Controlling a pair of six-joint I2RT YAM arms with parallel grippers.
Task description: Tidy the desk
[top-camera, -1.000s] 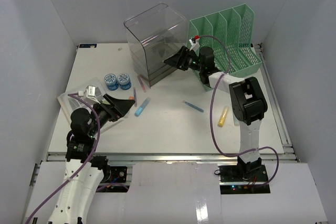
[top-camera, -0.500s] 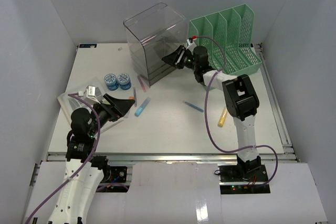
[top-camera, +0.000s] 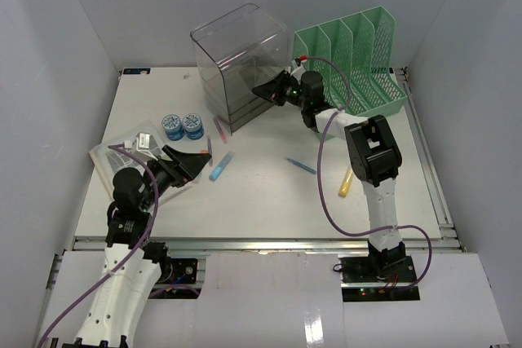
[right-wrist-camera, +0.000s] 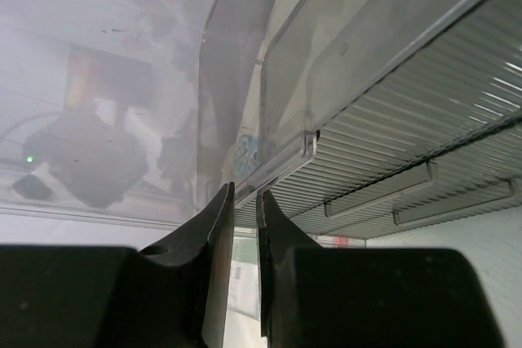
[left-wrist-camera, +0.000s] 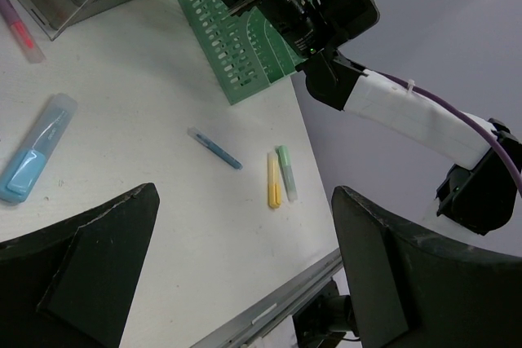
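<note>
The desk (top-camera: 261, 201) is the wide white tabletop with a metal rail (left-wrist-camera: 269, 311) along its front. At the back my right gripper (top-camera: 265, 92) is pressed against the lower front of the clear smoky drawer box (top-camera: 241, 55). In the right wrist view its fingers (right-wrist-camera: 245, 193) stand almost together, with the thin lip of a clear drawer (right-wrist-camera: 281, 165) running in between their tips. My left gripper (top-camera: 192, 165) hangs wide open over the left of the desk; nothing lies between its fingers (left-wrist-camera: 245, 193).
A green mesh file rack (top-camera: 359, 55) stands right of the box. Loose on the desk: two blue round tins (top-camera: 183, 125), a pink pen (top-camera: 221, 129), a light blue highlighter (top-camera: 221, 165), a blue pen (top-camera: 300, 165), yellow (left-wrist-camera: 274, 180) and green (left-wrist-camera: 286, 173) highlighters. A clear bag (top-camera: 122, 148) lies far left.
My right gripper has moved a little at the drawer box's front and its fingers have closed from wide apart to nearly together. The left arm has barely moved.
</note>
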